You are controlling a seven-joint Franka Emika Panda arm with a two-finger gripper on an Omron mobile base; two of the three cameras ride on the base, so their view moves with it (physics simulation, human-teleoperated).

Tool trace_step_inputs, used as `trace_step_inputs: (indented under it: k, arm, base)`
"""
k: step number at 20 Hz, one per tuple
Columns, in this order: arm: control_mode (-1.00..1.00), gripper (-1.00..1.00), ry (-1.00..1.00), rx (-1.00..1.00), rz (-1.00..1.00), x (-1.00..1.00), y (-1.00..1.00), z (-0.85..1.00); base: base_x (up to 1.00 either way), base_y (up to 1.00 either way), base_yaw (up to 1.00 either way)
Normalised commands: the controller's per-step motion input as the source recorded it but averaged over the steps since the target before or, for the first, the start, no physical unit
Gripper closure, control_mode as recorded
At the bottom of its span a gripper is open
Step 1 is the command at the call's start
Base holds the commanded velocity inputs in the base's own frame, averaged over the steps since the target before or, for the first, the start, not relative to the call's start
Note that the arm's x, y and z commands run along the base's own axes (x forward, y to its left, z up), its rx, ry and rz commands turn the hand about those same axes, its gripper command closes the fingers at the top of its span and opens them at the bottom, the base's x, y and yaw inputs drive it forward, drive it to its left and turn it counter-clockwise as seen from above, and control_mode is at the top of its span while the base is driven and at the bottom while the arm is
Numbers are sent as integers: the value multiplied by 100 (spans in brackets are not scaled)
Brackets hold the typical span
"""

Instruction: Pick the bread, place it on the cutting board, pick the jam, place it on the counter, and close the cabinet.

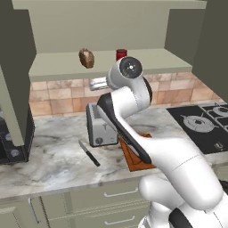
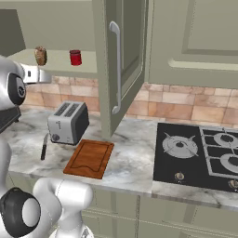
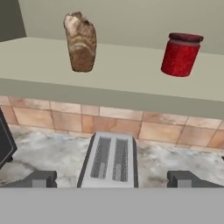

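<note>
Claw [image 3: 112, 178] wide open and empty above toaster [image 3: 110, 160], bread [image 3: 80, 42] up-left on cabinet shelf [image 3: 131, 70], jam [image 3: 181, 54] up-right, both well apart from fingertips [image 3: 41, 178]

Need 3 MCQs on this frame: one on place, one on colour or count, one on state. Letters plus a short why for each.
1. Where does the small brown crusty loaf of bread stand?
A. on the reddish-brown wooden cutting board
B. on the open olive-green wall cabinet's shelf
C. on the black stovetop

2. What colour is the small cylindrical jam jar?
A. red
B. green
C. yellow

3. How do the jaws of the robot's two-finger gripper stand?
A. shut on the bread
B. shut on the jar
C. open, holding nothing

Answers:
1 B, the loaf stands on the shelf, left of the jar.
2 A, red body with a darker red lid.
3 C, the fingertips stand wide apart over the silver two-slot toaster, with nothing between them.
</note>
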Motion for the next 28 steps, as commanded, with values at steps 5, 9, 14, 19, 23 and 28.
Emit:
trace_step_inputs:
  k: [5, 9, 14, 19, 23, 28]
  arm:
    - [-100, -100, 0, 1, 0, 34, 2, 0]
    - [-100, -100, 0, 2, 0, 38, 1, 0]
    - [-100, -100, 0, 0, 0, 33, 8, 0]
    - [-100, -100, 0, 0, 0, 21, 13, 1]
    - [-100, -100, 0, 0, 0, 21, 18, 0]
    - [-100, -100, 0, 0, 0, 21, 16, 5]
  base:
    - [0, 0, 0]
    - [0, 0, 0]
    - [0, 0, 0]
    - [0, 0, 0]
    - [0, 0, 0]
    - [0, 0, 0]
